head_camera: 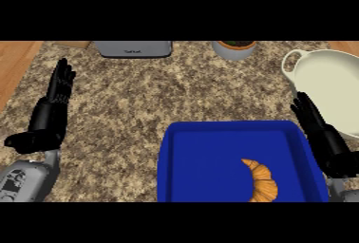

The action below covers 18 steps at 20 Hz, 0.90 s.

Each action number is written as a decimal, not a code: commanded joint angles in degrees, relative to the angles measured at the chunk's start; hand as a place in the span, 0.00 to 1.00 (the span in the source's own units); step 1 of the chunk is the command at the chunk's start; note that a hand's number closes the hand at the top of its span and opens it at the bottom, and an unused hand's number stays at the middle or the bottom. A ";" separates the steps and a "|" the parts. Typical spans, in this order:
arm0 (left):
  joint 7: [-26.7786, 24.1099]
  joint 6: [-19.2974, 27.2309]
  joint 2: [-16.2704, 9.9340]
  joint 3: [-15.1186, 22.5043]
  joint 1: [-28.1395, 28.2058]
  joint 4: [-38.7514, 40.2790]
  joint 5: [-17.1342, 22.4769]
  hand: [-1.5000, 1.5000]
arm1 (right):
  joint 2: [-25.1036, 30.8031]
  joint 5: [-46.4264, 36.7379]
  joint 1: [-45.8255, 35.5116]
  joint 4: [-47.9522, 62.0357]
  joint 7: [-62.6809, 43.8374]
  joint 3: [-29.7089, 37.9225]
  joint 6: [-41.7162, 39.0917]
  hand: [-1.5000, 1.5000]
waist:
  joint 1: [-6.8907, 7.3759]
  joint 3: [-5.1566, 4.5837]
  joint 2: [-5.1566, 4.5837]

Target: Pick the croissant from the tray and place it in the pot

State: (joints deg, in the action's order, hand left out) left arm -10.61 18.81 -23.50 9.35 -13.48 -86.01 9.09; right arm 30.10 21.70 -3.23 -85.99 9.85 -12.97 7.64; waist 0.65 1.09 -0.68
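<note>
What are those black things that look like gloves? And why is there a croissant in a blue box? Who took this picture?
Those black things are a robot's hands. The picture is taken from the robot's head, looking down at a speckled kitchen counter, so you only see its arms coming in from the bottom.

The left robot hand shows at the left, open, fingers up, resting. The right robot hand shows at the right, also open. Neither one holds anything.

The blue box is a tray, and the croissant lies inside it, near the right side. The big cream-white thing at the upper right is a pot; the robot is supposed to put the croissant in there, but has not picked it up.

At the back stand a grey appliance and a small pot with soil.
</note>
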 commanded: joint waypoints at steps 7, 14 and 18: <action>10.19 -1.16 0.92 -3.05 0.09 1.14 5.16 0.50 | 17.39 -18.20 -7.97 6.17 14.24 2.34 -7.18 1.00 | 1.51 -2.62 1.02; 16.65 -0.68 1.07 -4.98 1.35 -2.51 6.83 0.50 | 2.01 -11.85 -2.93 25.38 44.43 7.31 -10.91 0.00 | -0.20 -0.98 0.61; 20.85 -1.91 -0.37 -7.69 -1.27 -3.32 7.69 0.50 | 7.84 -12.30 -2.39 16.26 38.44 8.07 -15.20 0.00 | -1.09 -1.11 0.78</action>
State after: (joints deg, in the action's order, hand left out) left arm 7.37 17.11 -23.36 3.70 -11.82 -90.07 16.47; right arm 34.67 9.67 -6.46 -64.64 48.82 -5.59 -3.81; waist 0.40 0.09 -0.05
